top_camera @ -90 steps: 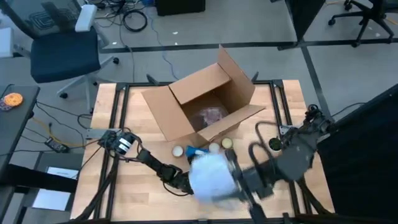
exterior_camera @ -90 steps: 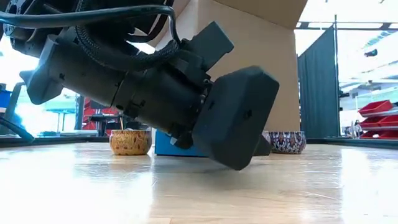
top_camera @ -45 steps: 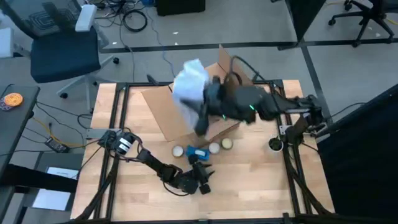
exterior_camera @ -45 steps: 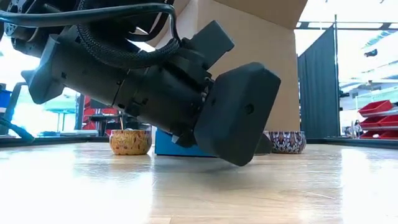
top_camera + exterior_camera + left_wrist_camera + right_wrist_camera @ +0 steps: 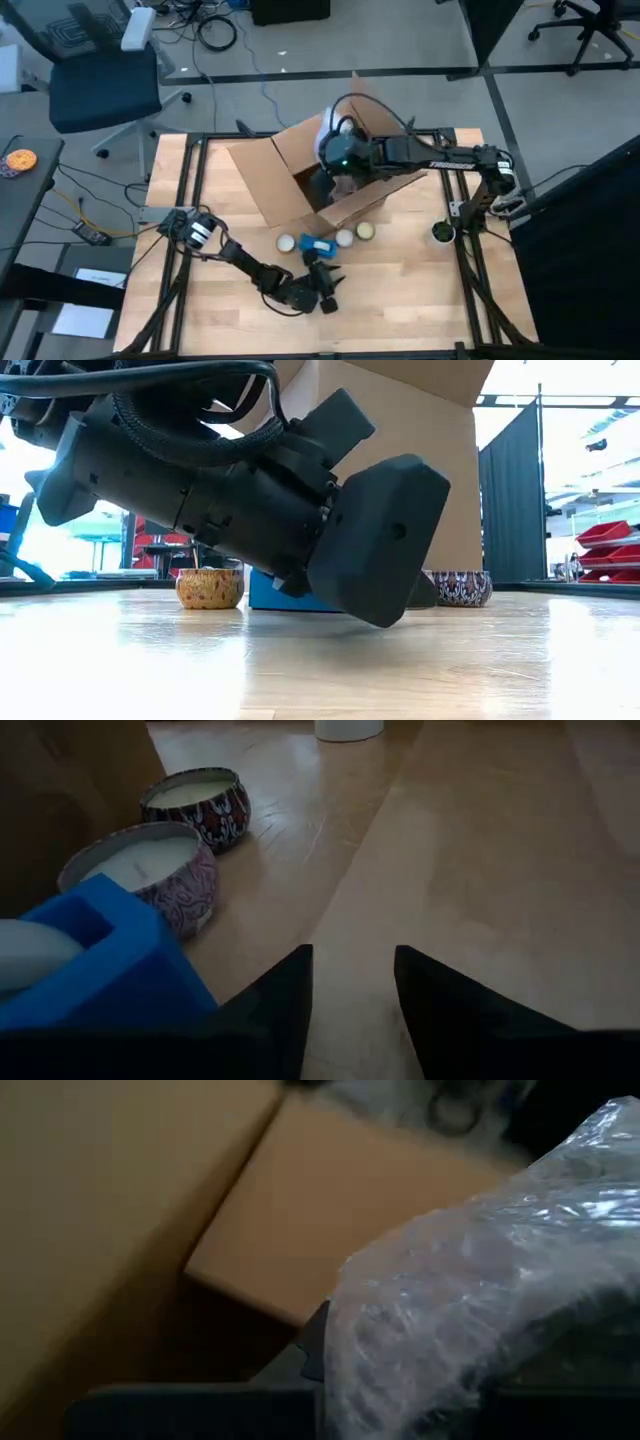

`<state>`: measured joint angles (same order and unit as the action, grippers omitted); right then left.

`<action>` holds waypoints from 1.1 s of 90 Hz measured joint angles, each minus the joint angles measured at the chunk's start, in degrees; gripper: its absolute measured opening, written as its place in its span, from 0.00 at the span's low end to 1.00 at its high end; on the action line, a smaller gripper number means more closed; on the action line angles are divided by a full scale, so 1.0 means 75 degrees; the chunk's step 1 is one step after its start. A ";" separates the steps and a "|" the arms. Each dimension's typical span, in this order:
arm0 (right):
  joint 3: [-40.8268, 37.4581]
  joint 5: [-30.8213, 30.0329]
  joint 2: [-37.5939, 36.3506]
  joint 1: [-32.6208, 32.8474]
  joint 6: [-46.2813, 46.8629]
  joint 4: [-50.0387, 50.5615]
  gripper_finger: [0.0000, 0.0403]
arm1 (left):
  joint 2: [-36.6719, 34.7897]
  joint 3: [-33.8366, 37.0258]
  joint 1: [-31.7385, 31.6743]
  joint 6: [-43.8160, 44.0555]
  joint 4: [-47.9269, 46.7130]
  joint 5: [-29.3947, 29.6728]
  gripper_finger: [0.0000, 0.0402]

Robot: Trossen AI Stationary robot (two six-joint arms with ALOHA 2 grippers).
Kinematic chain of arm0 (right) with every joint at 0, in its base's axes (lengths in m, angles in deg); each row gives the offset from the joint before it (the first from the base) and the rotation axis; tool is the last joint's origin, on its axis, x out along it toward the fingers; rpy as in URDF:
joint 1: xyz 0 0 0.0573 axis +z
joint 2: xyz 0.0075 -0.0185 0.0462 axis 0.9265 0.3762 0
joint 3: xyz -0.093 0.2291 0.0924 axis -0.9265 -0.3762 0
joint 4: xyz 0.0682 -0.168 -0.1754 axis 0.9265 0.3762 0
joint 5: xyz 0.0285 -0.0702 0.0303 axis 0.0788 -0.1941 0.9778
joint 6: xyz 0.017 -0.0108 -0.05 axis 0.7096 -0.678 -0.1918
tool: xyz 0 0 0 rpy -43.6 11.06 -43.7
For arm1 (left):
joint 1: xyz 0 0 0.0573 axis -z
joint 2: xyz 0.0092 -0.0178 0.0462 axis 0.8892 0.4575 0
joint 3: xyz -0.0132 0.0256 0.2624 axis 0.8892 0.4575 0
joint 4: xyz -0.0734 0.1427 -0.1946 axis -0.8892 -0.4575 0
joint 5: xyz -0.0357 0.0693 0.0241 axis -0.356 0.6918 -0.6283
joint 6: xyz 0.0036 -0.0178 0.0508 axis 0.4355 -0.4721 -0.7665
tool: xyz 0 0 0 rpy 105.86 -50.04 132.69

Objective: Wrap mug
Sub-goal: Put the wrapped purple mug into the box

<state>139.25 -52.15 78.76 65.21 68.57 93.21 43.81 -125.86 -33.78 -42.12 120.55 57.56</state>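
A bundle of clear bubble wrap (image 5: pixel 500 1280) fills the right wrist view; the mug itself is hidden. My right gripper (image 5: pixel 325 175) reaches over the open cardboard box (image 5: pixel 262 180) at the table's far middle, and a pale part of the bundle (image 5: pixel 334 127) shows beside it. Its fingers are mostly covered by the wrap. My left gripper (image 5: pixel 352 982) lies low on the table near the front edge (image 5: pixel 325 285). It is open with nothing between its fingers, which point at bare wood. My right gripper has the bubble-wrap bundle against it, inside the box opening. The wrap (image 5: pixel 400 1330) covers the fingers, so the place of contact and the kind of hold do not show. The bundle sits clear of the table, over the box's inner walls (image 5: pixel 330 1220).
Three patterned candle tins (image 5: pixel 195 795) (image 5: pixel 145 870) and a blue block (image 5: pixel 100 960) stand just in front of the box. A white pot with a green plant sits at the right. The left arm's body (image 5: pixel 380 540) blocks most of the low view. Bare wood lies at the front right.
My right gripper has carried the bubble-wrap bundle from the table's near edge up and toward the far edge. It has then lowered it to the open cardboard box. The bundle has stayed with the gripper throughout.
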 joint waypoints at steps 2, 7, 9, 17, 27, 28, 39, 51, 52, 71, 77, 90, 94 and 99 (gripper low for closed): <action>-0.0156 0.0093 0.0000 -0.0016 0.0038 0.0010 0.03 | 0.0000 0.0000 0.0000 -0.0001 0.0000 0.0000 0.32; -0.0546 0.0326 0.0005 -0.0068 0.0195 0.0051 0.03 | 0.0000 0.0000 0.0000 -0.0003 0.0000 0.0000 0.32; -0.0709 0.0411 0.0006 -0.0096 0.0285 0.0024 0.03 | 0.0000 0.0000 -0.0002 -0.0003 0.0000 0.0000 0.32; -0.1335 0.0627 -0.0006 -0.0190 0.0542 -0.0083 0.03 | 0.0000 0.0000 -0.0003 -0.0022 0.0000 0.0000 0.32; -0.2071 0.1034 -0.0001 -0.0323 0.0905 -0.0063 0.03 | 0.0000 0.0000 -0.0002 -0.0026 0.0000 0.0000 0.32; -0.2135 0.1046 -0.0010 -0.0330 0.0940 -0.0072 0.03 | 0.0000 0.0000 -0.0002 -0.0028 -0.0002 0.0000 0.32; -0.2658 0.1173 -0.0057 -0.0400 0.1244 -0.0091 0.03 | 0.0000 0.0000 -0.0013 -0.0110 0.0000 0.0003 0.32; -0.2763 0.1638 -0.0064 -0.0389 0.1322 0.0145 0.03 | 0.0000 0.0000 -0.0041 -0.0580 0.0038 0.0086 0.32; -0.2763 0.1725 -0.0066 -0.0385 0.1328 0.0149 0.03 | 0.0000 0.0000 -0.0045 -0.0632 0.0040 0.0095 0.32; -0.2692 0.2658 -0.0052 -0.0216 0.1468 0.0159 0.06 | 0.0000 0.0000 -0.0161 -0.1224 0.0067 0.0162 0.32; -0.2703 0.2646 -0.0067 -0.0187 0.1522 0.0148 0.09 | 0.0000 0.0000 -0.0206 -0.1406 0.0067 0.0140 0.32; -0.2714 0.2689 -0.0099 -0.0206 0.1634 0.0144 0.20 | 0.0000 0.0000 -0.0274 -0.1728 0.0111 0.0152 0.32; -0.2717 0.2708 -0.0107 -0.0215 0.1632 0.0120 0.24 | 0.0000 -0.0001 -0.0281 -0.1827 0.0173 0.0201 0.32; -0.2724 0.2731 -0.0209 -0.0239 0.1631 0.0061 0.30 | 0.0000 -0.0003 -0.0289 -0.1928 0.0256 0.0317 0.32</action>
<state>118.82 -31.67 77.20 63.42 80.80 93.67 43.81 -125.88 -35.94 -56.58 122.47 59.94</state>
